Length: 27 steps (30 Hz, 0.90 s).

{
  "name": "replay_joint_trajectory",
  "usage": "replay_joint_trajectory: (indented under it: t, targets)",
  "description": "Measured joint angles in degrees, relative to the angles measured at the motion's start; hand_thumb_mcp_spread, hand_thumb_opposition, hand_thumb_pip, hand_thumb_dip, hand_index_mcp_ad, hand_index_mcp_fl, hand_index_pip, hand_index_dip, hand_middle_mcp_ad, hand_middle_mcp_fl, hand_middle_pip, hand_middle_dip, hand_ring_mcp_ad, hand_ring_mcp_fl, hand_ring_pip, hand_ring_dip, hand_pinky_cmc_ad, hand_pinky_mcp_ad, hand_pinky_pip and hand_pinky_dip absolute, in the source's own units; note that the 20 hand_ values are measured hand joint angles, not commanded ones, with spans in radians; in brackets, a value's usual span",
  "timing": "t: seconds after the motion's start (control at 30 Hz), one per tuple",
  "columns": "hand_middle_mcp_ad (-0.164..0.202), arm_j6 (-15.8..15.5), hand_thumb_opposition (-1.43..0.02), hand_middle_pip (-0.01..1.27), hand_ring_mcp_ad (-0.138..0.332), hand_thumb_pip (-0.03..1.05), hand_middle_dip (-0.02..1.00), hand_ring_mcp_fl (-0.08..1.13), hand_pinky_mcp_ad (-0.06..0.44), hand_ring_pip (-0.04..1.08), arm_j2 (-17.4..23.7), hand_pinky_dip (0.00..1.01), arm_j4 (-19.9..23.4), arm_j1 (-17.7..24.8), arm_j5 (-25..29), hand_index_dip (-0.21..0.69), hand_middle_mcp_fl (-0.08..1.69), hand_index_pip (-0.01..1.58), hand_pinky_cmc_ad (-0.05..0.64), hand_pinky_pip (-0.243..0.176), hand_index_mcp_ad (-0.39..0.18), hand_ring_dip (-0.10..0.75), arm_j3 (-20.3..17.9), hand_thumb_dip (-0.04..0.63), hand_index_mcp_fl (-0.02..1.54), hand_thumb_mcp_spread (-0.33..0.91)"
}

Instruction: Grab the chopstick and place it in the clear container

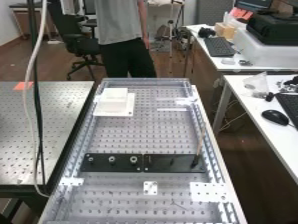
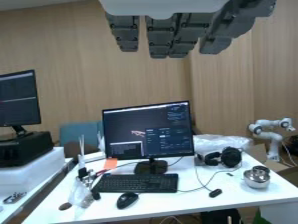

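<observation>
At one end of the black plate (image 1: pixel 166 163), the thin chopstick (image 1: pixel 200 142) stands slightly tilted, and the hand (image 2: pixel 159 37), with its fingers extended and empty, could tip it over or close beside it, if the approach comes even a little off line.

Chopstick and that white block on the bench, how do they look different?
The chopstick is thin and tan; the white block is squat and boxy. The chopstick stands nearly upright at one end of the black strip, while the white block sits on a flat white plate. Both are above the perforated bench.
</observation>
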Motion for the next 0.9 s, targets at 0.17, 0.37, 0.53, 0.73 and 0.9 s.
replay_joint_trajectory:
  t: [0.17,0.37,0.53,0.73,0.9]
  targets:
    - [0.005,-0.01,-0.03,0.00,-0.042,0.03,0.02,0.02,0.007,0.01,-0.08,0.02,-0.06,-0.14,-0.28,0.016,0.02,0.00,-0.019,0.016,-0.059,0.012,0.19,0.000,-0.01,-0.01]
    - [0.017,0.09,-0.46,0.06,0.000,0.18,0.03,0.01,0.113,0.02,-0.12,0.10,-0.06,-0.19,0.06,0.016,0.01,0.02,0.115,-0.042,0.014,0.000,0.26,0.003,0.00,0.09]
    - [0.044,0.27,-0.57,0.08,0.059,0.18,0.02,0.02,0.195,0.05,-0.11,0.15,0.20,-0.34,-0.09,0.019,0.02,0.04,0.232,-0.061,0.038,0.000,0.12,0.003,0.00,0.09]
    - [0.072,0.97,-0.59,0.09,0.098,0.19,0.02,0.01,0.213,0.05,-0.18,0.18,0.75,-0.60,-0.39,0.019,0.02,0.04,0.279,-0.075,0.063,0.000,-0.44,0.003,0.00,0.09]
    - [0.068,1.82,-0.58,0.10,0.105,0.20,0.02,0.01,0.227,0.07,-0.31,0.19,1.47,-0.86,-0.84,0.019,0.02,0.05,0.314,-0.091,0.063,0.000,-1.12,0.003,0.00,0.10]
